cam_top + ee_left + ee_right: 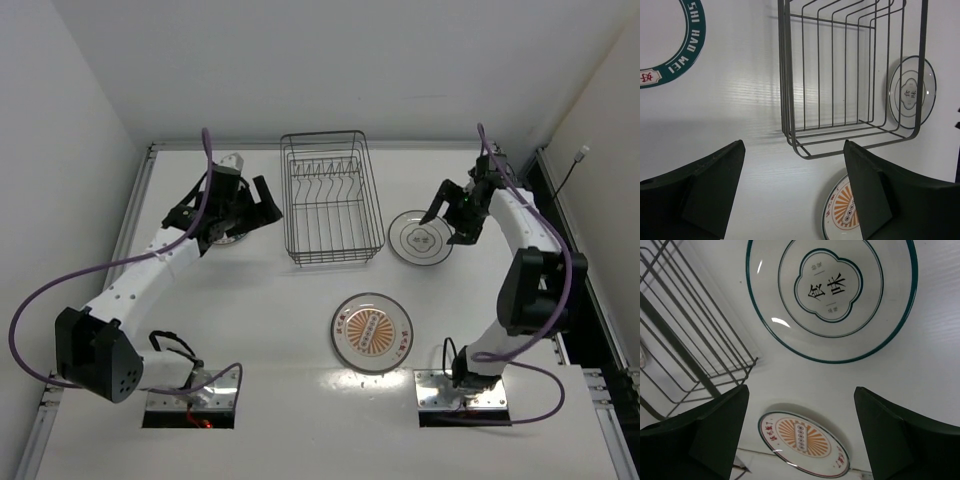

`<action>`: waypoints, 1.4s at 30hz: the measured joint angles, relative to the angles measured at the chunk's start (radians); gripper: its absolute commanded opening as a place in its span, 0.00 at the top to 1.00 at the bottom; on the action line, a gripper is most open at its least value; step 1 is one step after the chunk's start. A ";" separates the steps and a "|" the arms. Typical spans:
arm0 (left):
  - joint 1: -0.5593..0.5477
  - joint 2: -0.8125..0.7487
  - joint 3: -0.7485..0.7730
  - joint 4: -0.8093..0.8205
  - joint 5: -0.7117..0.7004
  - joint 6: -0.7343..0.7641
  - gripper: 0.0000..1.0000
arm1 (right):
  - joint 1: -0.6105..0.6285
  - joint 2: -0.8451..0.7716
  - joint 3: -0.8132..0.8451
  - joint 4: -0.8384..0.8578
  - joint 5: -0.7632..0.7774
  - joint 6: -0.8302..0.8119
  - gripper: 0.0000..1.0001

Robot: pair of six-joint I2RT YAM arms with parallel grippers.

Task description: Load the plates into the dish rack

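Left fingers (705,195) are spread, nothing held. They are hung over the counter (270,330) just left of the rack (325,200), near the teal-rim plate (670,60), which is mostly hidden by that arm in the top view. Right fingers (705,440) are spread too, nothing pinched, and are held above the emblem plate (420,238). That plate is laid flat on the counter just beside the rack's near right corner; contact with the wire cannot be told. The orange plate (371,332) is laid flat nearer the arm bases, apart from the rack, between the two arms. Rack tines are seen upright in a row. All three plates are on the counter, none loaded yet.
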 measured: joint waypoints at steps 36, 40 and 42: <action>0.000 0.196 0.077 -0.043 0.080 0.003 0.22 | -0.210 0.402 -0.077 0.207 -0.284 -0.024 0.89; 0.000 0.198 0.089 -0.045 0.082 0.000 0.22 | -0.206 0.412 -0.073 0.220 -0.331 -0.023 1.00; 0.000 0.198 0.090 -0.045 0.080 0.000 0.22 | -0.201 0.412 -0.068 0.219 -0.338 -0.027 1.00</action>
